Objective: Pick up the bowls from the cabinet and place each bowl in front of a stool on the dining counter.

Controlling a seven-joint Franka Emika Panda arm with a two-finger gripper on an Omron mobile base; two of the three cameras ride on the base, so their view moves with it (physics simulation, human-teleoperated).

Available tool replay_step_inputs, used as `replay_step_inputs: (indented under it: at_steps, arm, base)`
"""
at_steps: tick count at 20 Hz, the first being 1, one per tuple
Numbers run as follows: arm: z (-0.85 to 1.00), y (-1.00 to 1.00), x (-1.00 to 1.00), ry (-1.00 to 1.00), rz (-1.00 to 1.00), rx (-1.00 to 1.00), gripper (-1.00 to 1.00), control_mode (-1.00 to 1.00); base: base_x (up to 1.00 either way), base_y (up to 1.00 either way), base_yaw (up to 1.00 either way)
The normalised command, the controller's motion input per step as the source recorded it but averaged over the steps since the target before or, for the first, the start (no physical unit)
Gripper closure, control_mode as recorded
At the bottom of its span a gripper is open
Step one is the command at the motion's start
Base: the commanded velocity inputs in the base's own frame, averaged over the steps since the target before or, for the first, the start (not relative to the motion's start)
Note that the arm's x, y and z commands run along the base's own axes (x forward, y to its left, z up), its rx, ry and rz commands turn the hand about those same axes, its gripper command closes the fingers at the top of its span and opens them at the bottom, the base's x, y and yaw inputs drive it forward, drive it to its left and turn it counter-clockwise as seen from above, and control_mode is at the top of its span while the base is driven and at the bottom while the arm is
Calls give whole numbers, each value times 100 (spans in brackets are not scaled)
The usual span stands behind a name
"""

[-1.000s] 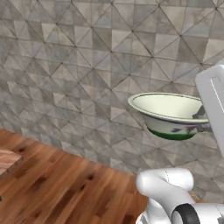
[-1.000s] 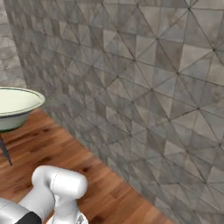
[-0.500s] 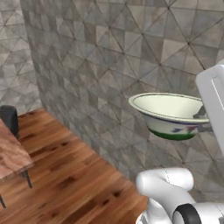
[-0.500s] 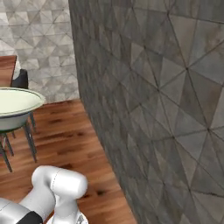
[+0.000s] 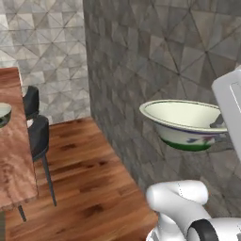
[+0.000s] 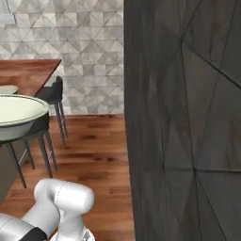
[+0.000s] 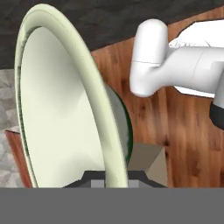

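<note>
Grey tiled wall (image 5: 141,56) behind; pincer (image 7: 114,177) clenched on wide bowl's (image 5: 183,123) rim, held aloft.

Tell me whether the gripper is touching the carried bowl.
Touching. In the hand view the gripper pinches the rim of the bowl at the bottom, shut on it.

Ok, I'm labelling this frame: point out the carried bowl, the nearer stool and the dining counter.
carried bowl (image 5: 181,117), left base view, pale inside.
nearer stool (image 5: 39,136), left base view, black seat.
dining counter (image 5: 16,164), left base view, wood top.
</note>
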Motion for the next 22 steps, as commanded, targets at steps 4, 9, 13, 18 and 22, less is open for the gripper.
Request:
replay_step_inputs:
  at_steps: [4, 9, 13, 18, 22]
  arm:
    - [0, 0, 0, 0, 0, 0, 100, 100]
    - [0, 0, 0, 0, 0, 0, 100, 100]
    - [0, 0, 0, 0, 0, 0, 100, 100]
    - [0, 0, 0, 0, 0, 0, 100, 100]
    - [0, 0, 0, 0, 0, 0, 100, 100]
  base:
    - [100, -47, 50]
    - [100, -57, 45]
    - [100, -71, 41]
    - [100, -72, 40]
    - [100, -73, 40]
